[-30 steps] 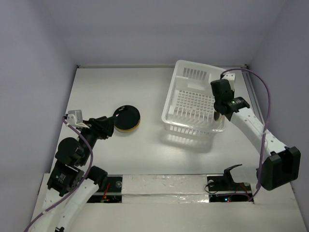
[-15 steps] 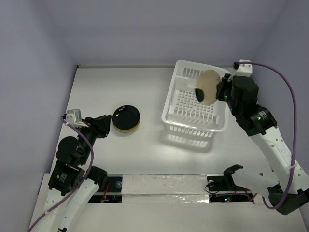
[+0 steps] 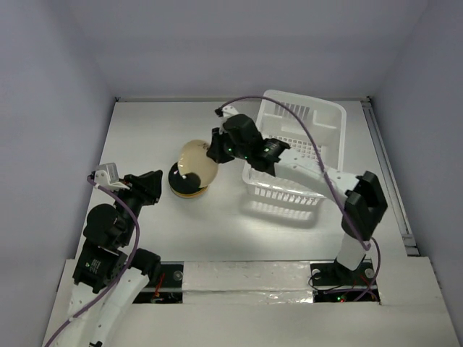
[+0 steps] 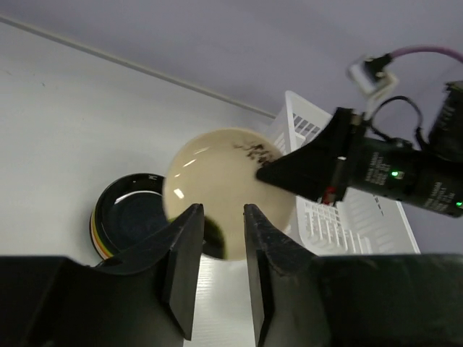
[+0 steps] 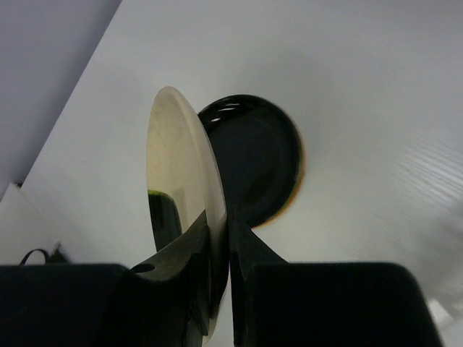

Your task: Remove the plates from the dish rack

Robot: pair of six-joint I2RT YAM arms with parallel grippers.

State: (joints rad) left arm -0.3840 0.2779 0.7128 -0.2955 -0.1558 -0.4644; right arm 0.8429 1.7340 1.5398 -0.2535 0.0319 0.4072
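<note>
Overhead, a beige plate (image 3: 197, 160) is held tilted by the right gripper (image 3: 213, 153) above the plate stack (image 3: 189, 186) in the tabletop's left half. The white dish rack (image 3: 289, 195) sits toward the far right corner. From the left wrist, the left gripper (image 4: 219, 224) is seen narrowly parted, holding nothing, just beside the stack. From the right wrist, the plate's rim is shown pinched between the fingers (image 5: 249, 249).
</note>
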